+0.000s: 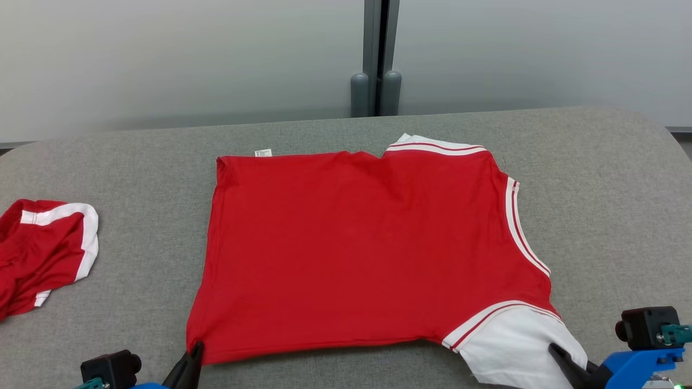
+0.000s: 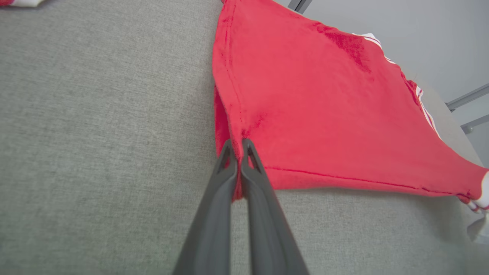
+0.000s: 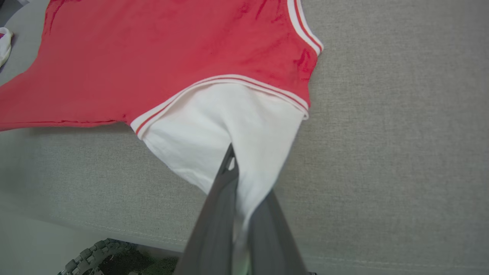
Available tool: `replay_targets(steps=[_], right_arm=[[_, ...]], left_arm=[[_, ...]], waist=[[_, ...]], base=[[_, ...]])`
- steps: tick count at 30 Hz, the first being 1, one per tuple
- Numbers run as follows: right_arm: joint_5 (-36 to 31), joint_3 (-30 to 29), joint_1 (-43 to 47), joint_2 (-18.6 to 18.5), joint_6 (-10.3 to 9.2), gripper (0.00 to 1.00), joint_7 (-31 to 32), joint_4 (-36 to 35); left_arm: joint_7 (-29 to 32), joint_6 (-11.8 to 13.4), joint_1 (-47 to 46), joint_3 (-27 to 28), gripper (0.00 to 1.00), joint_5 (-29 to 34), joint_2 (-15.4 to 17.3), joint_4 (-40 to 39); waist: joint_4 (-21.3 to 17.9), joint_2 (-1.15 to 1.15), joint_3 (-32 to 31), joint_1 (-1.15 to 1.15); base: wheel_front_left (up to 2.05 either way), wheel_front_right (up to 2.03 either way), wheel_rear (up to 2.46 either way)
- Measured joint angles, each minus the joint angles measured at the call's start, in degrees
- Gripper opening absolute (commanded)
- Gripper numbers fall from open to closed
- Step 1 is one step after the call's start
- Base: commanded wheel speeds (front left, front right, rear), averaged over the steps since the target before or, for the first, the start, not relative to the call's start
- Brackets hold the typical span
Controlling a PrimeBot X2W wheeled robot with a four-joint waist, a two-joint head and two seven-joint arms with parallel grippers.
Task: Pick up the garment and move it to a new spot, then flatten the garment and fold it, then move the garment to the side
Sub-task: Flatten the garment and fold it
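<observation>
Flattening isn't done yet: left gripper [image 1: 197, 347] and right gripper [image 1: 556, 350] pinch the garment [image 1: 357, 248] (hem corner, white sleeve) at the near edge of the table [image 1: 621, 216]. Folding after that likely needs both lifting together.

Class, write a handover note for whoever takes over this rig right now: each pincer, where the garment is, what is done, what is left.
Left pincer: shut on the red garment's near left hem corner.
Right pincer: shut on its white sleeve at the near right.
Garment: spread nearly flat in the middle of the table, slight wrinkles near the collar. A second red-and-white piece lies crumpled at the table's left edge.
Done: gripped and mostly spread out.
Left: lay it down flat, fold it, then move it aside.
</observation>
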Motion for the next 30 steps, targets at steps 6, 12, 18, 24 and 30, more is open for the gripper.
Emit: replay_targets(steps=[6,12,18,24,30], right_arm=[[-0.2,-0.6,-3.3,0.1,0.0,0.0,-6.3,-1.5],[-1.6,0.3,-14.7,-1.4,0.0,0.0,-13.2,-6.3],[-2.1,3.7,-27.7,-7.1,0.0,0.0,-17.3,-7.8],[-0.1,6.1,-39.2,-11.3,0.0,0.0,-18.3,-8.3],[1.8,7.0,-51.4,-15.5,0.0,0.0,-19.1,-2.5]], left_arm=[[-2.4,-1.7,-1.6,1.3,0.0,0.3,-0.3,-2.1],[-3.0,-5.4,-12.7,4.2,0.0,0.8,0.2,-6.3],[-0.7,-7.6,-25.5,6.4,0.0,1.7,1.4,-9.9],[3.4,-8.2,-36.1,8.4,0.0,1.1,2.5,-13.4],[7.6,-7.6,-44.9,9.2,0.0,1.6,3.9,-13.6]], waist=[[-0.5,0.01,0.3,0.0],[-0.6,0.01,0.5,0.0],[-1.7,0.02,1.5,0.01],[-2.9,0.02,3.6,0.01],[-4.8,0.01,8.4,0.0]], base=[[0.0,0.0,0.0],[0.0,0.0,0.0],[0.0,0.0,0.0],[0.0,0.0,0.0],[0.0,0.0,0.0]])
